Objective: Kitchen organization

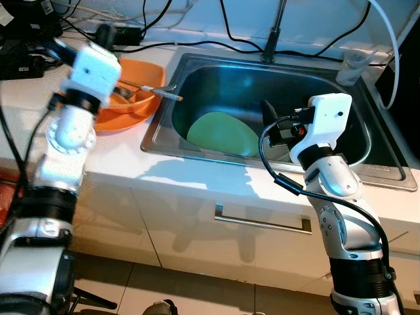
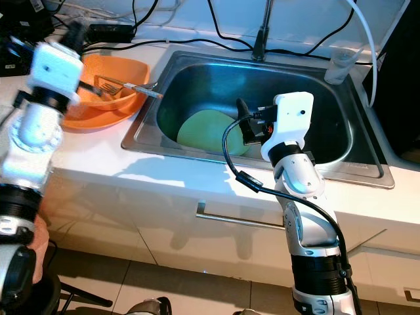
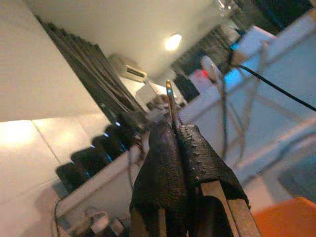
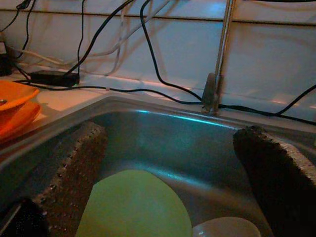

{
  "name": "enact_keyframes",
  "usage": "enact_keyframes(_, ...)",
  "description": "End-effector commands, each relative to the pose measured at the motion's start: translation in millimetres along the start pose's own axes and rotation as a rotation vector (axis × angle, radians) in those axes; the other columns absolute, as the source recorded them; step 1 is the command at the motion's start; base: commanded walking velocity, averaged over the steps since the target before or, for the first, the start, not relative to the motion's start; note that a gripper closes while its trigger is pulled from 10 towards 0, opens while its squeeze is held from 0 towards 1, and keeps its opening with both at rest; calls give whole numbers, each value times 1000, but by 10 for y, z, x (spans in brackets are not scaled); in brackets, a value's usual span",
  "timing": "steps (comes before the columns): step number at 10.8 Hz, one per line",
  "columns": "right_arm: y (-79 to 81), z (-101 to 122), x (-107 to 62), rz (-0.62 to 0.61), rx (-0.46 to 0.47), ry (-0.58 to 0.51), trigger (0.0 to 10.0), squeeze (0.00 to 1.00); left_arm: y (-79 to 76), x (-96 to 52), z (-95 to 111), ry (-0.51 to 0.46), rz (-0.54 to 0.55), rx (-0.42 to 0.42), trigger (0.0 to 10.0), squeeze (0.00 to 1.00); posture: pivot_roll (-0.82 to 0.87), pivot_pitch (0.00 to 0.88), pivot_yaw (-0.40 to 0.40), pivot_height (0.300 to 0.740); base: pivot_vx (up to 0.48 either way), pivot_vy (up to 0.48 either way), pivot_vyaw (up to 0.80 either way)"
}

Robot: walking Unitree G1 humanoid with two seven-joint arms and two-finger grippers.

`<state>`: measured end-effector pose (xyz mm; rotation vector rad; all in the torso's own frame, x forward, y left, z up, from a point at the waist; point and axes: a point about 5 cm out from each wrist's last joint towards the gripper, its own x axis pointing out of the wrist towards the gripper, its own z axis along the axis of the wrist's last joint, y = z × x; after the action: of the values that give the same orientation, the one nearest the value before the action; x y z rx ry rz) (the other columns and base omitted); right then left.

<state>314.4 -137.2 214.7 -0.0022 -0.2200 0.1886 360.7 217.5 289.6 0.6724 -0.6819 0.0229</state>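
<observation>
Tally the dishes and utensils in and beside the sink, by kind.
Orange bowl: 1
Orange plate: 1
Green plate: 1
White dish: 1
Fork: 1
Chopstick: 1
Cup: 1
Total: 7

White desk [image 1: 197, 172] with a steel sink [image 1: 164, 125] sunk into it, drawer handle [image 1: 262, 222] on the front below. On the desk left of the sink: orange bowl [image 1: 134, 105] holding a fork [image 2: 108, 85], black cables [image 1: 197, 44] trailing along the back edge, a black adapter [image 2: 105, 29] near the wall. In the sink: green plate [image 1: 223, 134] leaning on the basin floor. Clear cup [image 1: 354, 65] standing at the sink's far right corner.
</observation>
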Motion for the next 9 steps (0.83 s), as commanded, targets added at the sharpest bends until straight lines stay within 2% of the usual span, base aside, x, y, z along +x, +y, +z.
enact_keyframes(1, -34, 45, 25, -7, -2, -18, 10000, 0, 150, 111, 151, -55, 43, -8, 0, 0, -54, 94, -31, 740, 0, 0, 0)
enact_keyframes(2, -27, 47, 33, -5, 0, -19, 10000, 0, 219, 154, 172, -38, 113, -143, 0, 0, -52, 93, -31, 740, 0, 0, 0)
enact_keyframes(3, -18, 50, 41, -3, 3, -20, 10000, 0, 246, 184, 142, 0, 181, -325, 0, 0, -51, 90, -32, 740, 0, 0, 0)
enact_keyframes(4, -14, 50, 47, -2, 4, -21, 10000, 0, 247, 197, 122, 14, 202, -403, 0, 0, -50, 88, -32, 740, 0, 0, 0)
enact_keyframes(5, -8, 43, 60, 5, 31, -14, 10000, 0, 208, 252, 134, 19, 209, -611, 0, 0, -51, 84, -32, 740, 0, 0, 0)
enact_keyframes(6, -3, 27, 66, 9, 73, 1, 10000, 0, 188, 281, 169, 8, 201, -699, 0, 0, -52, 81, -30, 740, 0, 0, 0)
enact_keyframes(7, 2, 5, 71, 9, 130, 18, 10000, 0, 182, 300, 181, 10, 211, -776, 0, 0, -51, 80, -29, 740, 0, 0, 0)
enact_keyframes(8, 35, -59, 72, 23, 252, 66, 10000, 0, 140, 329, 165, 24, 241, -951, 0, 0, -50, 80, -27, 740, 0, 0, 0)
enact_keyframes(9, 83, -110, 67, 45, 343, 105, 10000, 0, 106, 347, 167, 22, 251, -1055, 0, 0, -51, 79, -26, 740, 0, 0, 0)
